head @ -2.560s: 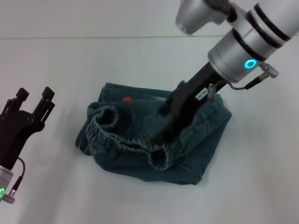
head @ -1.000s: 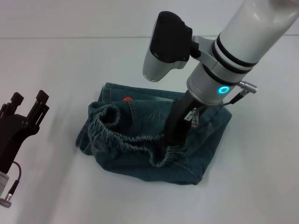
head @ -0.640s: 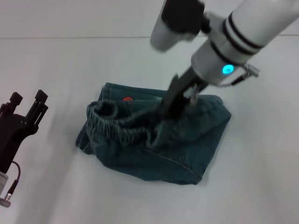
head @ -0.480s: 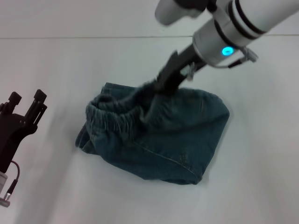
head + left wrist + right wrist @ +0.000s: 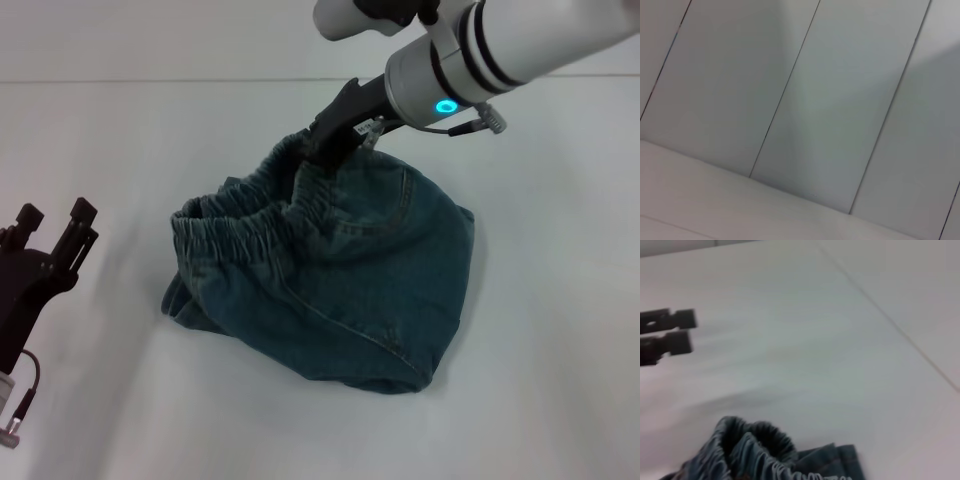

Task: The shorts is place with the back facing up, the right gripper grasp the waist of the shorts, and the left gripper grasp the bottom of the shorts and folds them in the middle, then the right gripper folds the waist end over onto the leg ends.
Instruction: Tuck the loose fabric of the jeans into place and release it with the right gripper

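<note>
shorts (image 5: 330, 280) waist (image 5: 250, 225) pinched in my right gripper (image 5: 325, 150), seemingly thin bite, could slip mid-fold; left gripper (image 5: 50, 235) spread, well left of shorts.

The bunched shorts (image 5: 330, 280) fill the table's (image 5: 560, 400) centre. Open tabletop runs from three to six o'clock. At nine o'clock, the left gripper (image 5: 52, 220) blocks passage.

Surface: a plain white table (image 5: 120, 130) is filling most of the head view.
Back edge: a thin seam is running straight across the far side.
Wall: pale grey panels (image 5: 850, 100) are showing narrow dark joints.
Light: soft, even light is falling throughout.
</note>
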